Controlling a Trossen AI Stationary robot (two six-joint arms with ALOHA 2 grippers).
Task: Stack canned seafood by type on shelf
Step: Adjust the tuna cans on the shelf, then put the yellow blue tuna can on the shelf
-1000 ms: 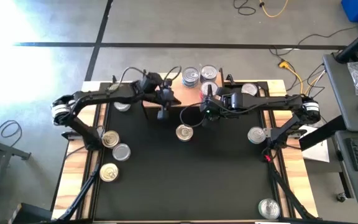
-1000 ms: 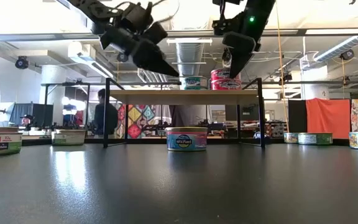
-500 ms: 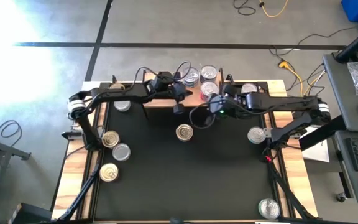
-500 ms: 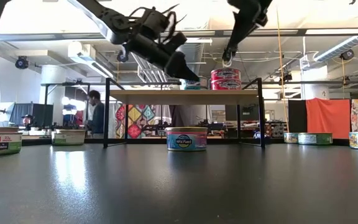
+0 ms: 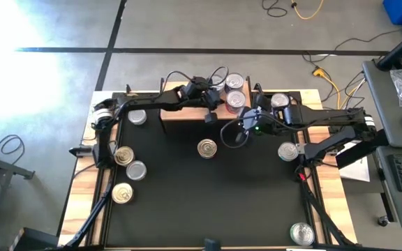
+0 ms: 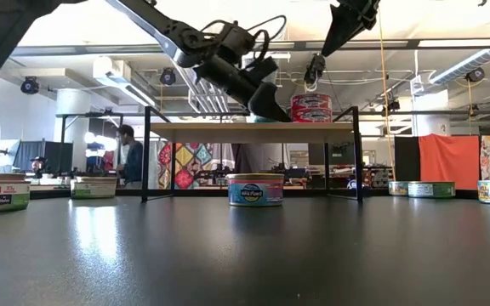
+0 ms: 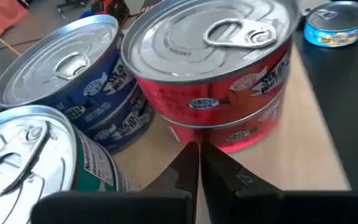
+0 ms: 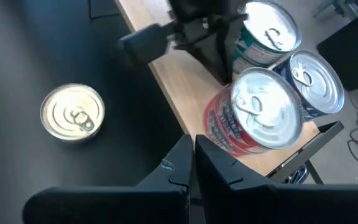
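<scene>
Facing red cans (image 7: 219, 81), left gripper (image 7: 199, 163)

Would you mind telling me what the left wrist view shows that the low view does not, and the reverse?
Only the left wrist view shows the silver pull-tab lids and the blue-labelled stack beside the green-labelled can. Only the low view shows the shelf's dark legs, the blue can under the shelf, the right gripper raised above, and a person behind. Both show the red-labelled stack on the light-wood shelf, with the shut left gripper beside it.
</scene>
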